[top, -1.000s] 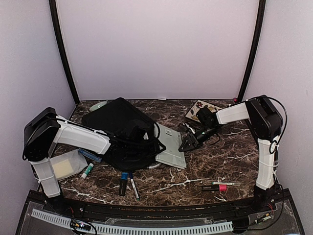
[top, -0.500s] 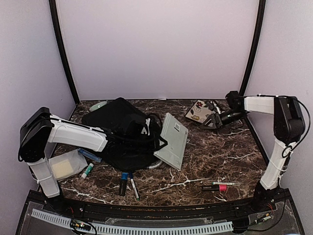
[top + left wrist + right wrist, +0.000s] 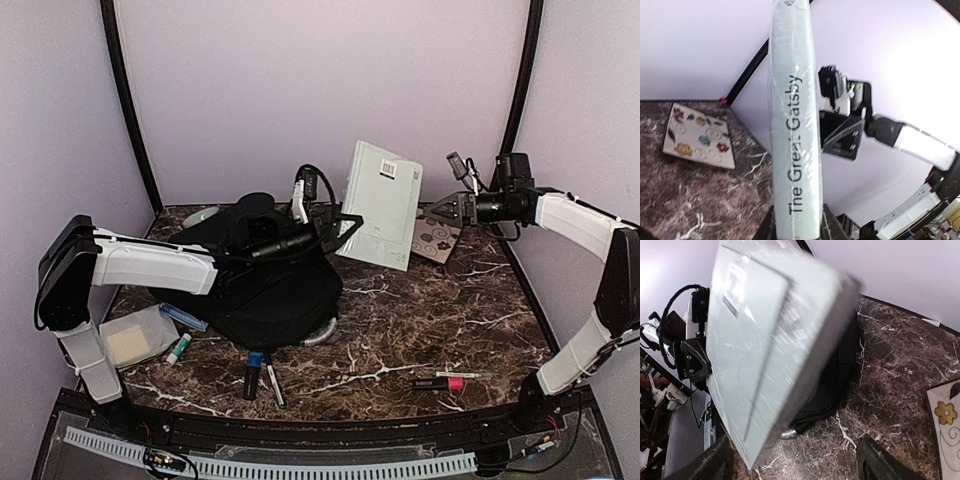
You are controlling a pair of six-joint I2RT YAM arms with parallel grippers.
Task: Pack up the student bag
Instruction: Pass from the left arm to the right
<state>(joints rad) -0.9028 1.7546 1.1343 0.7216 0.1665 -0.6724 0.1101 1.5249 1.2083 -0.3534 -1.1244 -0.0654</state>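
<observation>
Marble table (image 3: 480,320) is enclosed by lilac walls (image 3: 320,90). A tub (image 3: 130,340) is set at left; the bag (image 3: 270,290) lies near it, markers (image 3: 260,375) before it. A book (image 3: 382,205) is held upright by the clamped left gripper (image 3: 330,228). The right gripper (image 3: 450,190) is spread wide near a patterned card (image 3: 437,238).

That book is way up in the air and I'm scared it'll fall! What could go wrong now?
The left gripper pinches The Great Gatsby book only at its lower end, so it could tip or slip and drop onto the student bag or the table. The open right gripper is close beside the book; a clumsy reach might knock it loose.
</observation>
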